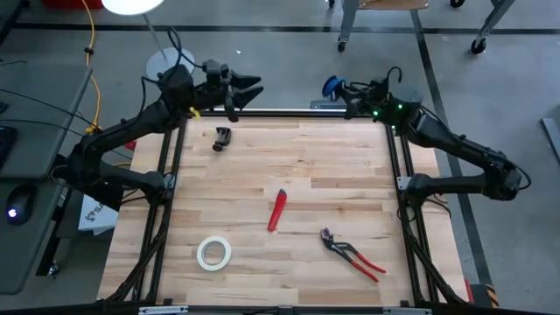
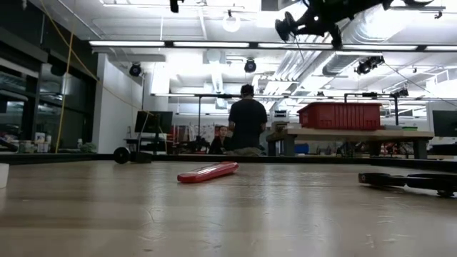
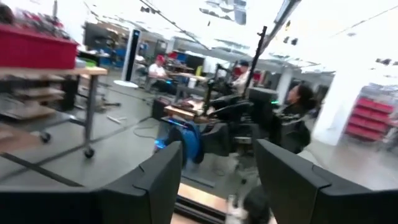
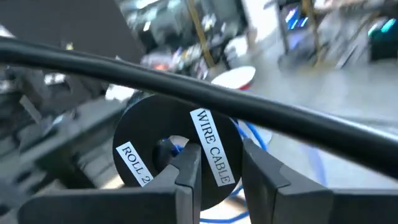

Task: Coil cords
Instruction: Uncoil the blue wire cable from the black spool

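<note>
The wooden table [image 1: 289, 175] carries, well apart from one another, a white tape roll [image 1: 213, 253], red-handled pliers [image 1: 350, 254], a red tool [image 1: 277, 210] near the middle, and a small black part [image 1: 222, 138] near the far left corner. Both arms reach over the far edge of the table, raised above it. The left gripper [image 1: 251, 87] sits at the far left beyond the edge; its two fingers [image 3: 155, 180] stand about half open with nothing between them. The right gripper [image 1: 339, 87] is at the far right edge, its fingers [image 4: 186, 171] closed on the flange of a black spool [image 4: 174, 152] labelled "WIRE CABLE". Thin blue wire [image 4: 255, 134] is wound on that spool and spills out in loose strands beside it. In the high view the spool's blue wire [image 1: 332, 85] shows just at the gripper's tip. Across the room beyond the table, a person [image 2: 247, 123] stands by benches.
</note>
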Controlling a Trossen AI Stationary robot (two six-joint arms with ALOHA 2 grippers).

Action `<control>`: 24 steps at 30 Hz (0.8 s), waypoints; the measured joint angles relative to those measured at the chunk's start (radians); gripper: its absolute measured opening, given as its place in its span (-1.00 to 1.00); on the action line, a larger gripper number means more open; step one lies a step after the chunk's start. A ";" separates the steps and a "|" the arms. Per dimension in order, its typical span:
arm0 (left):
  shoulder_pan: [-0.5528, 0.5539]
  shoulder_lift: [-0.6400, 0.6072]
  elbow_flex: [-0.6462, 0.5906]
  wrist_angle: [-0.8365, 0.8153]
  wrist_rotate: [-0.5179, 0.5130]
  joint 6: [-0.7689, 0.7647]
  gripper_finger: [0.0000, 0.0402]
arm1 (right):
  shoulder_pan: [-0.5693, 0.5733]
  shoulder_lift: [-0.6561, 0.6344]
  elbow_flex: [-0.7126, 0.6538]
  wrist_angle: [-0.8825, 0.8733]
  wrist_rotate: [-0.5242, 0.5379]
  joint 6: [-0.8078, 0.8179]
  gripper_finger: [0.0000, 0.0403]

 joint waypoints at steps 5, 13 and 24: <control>-0.066 0.026 0.000 0.012 -0.114 0.134 0.03 | 0.095 0.054 0.000 0.176 0.045 -0.038 -0.67; -0.107 0.079 -0.001 0.037 -0.224 0.197 0.03 | 0.221 0.149 0.027 0.284 0.133 -0.114 -0.67; -0.168 0.124 -0.001 0.068 -0.330 0.328 0.03 | 0.311 0.315 0.279 0.153 0.241 -0.328 -0.67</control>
